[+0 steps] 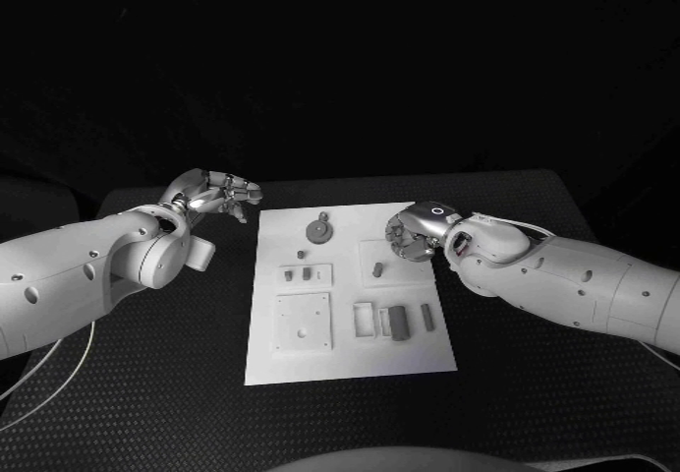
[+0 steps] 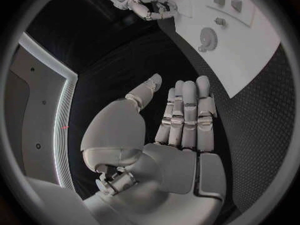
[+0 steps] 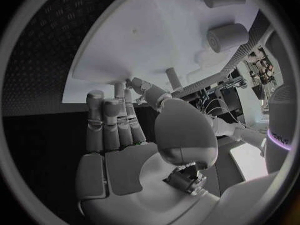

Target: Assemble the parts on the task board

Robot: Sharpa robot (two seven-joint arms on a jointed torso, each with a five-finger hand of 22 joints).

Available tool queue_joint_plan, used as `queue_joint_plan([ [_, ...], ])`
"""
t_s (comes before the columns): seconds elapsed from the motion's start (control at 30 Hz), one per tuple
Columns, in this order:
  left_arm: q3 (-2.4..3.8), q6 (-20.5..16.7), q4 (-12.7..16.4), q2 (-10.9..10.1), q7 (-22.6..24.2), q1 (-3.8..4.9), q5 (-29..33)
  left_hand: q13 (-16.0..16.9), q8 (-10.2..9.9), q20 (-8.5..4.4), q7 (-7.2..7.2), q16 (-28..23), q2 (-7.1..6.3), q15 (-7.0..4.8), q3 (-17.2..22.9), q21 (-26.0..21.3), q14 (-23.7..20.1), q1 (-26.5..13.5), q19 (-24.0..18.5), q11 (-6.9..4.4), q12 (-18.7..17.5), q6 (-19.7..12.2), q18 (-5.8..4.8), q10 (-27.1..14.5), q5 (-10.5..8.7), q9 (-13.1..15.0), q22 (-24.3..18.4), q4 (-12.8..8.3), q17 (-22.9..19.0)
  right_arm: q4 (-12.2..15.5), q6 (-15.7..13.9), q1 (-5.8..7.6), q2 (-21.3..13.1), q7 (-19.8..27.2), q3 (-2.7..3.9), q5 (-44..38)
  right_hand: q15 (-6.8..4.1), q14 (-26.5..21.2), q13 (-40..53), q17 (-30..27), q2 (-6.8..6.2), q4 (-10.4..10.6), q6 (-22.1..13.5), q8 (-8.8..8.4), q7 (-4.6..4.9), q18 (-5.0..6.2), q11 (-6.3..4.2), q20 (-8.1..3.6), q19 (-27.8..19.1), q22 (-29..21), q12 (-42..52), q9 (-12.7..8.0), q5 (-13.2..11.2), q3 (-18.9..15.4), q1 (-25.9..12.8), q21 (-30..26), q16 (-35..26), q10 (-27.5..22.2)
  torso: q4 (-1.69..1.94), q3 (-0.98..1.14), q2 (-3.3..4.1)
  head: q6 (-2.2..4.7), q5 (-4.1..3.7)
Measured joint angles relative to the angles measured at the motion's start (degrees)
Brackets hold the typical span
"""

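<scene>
At centre frame, head view: an inventory of the black tabletop and what it carries.

Task board: white task board lying flat on the tabletop, long side running from upper to lower frame; also seen in the left wrist view and the right wrist view.

Round part: grey disc-shaped part with a small tab, upper middle of the board; seen as a round toothed piece in the left wrist view.

Small pegs: two short pieces standing on a raised oblong pad, left middle of the board; a tiny peg just above them.

Single peg: one upright piece on a second pad, right middle of the board, near the right hand.

Square plate: raised square plate at lower left of the board.

Bar parts: pale frame-shaped piece, dark block and thin bar side by side at lower right of the board.

Left hand: left hand at upper left of frame, off the board's upper left corner, fingers loosely apart and grasping nothing; fingers straight in its own wrist view.

Right hand: right hand over the board's upper right edge, fingers curled downward, nothing seen in it; in its wrist view the fingers reach to the board's edge, empty.
</scene>
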Motion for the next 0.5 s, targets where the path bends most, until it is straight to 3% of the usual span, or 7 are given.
queue_joint_plan([
  [0.27, 0.0, 0.1, -0.2, 0.0, -0.1, 0.0, 0.0, 0.1, 0.0, 0.01, -0.07, 0.0, 0.0, 0.01, -0.1, 0.0, 0.0, 0.0, 0.0, -0.01, 0.0, -0.1, 0.0, 0.0, 0.0, 0.0, 0.0, 0.2, 0.0, 0.2, 0.1, 0.04, 0.0, 0.0, -0.16, -0.2, -0.2, 0.2, 0.4, 0.0, 0.0, 0.0, 0.4, 0.27, -0.32, 0.0, -0.18, 0.09, 0.1, 0.0, 0.0, 0.1, 0.0, 0.0, 0.0, 0.0, 0.0, 0.4, -0.03, 0.0, -0.01, -0.18, 0.05],
  [0.5, 0.0, 0.2, -0.3, 0.1, -0.1, 0.0, 0.0, 0.1, 0.0, 0.01, -0.07, 0.0, 0.0, 0.01, -0.3, 0.0, 0.0, 0.0, 0.0, -0.08, 0.0, -0.1, 0.0, -0.1, 0.0, 0.0, 0.0, 0.0, 0.0, 0.3, 0.2, 0.07, 0.1, -0.1, -0.22, -0.6, -0.41, 0.4, 1.2, 0.1, 0.92, 0.0, 1.3, 0.59, -0.71, 0.0, -0.51, -0.03, 0.0, 0.0, 0.0, 0.3, 0.0, 0.0, 0.9, 0.0, 0.0, 1.5, -0.01, -0.01, -0.01, -0.36, 0.07],
])
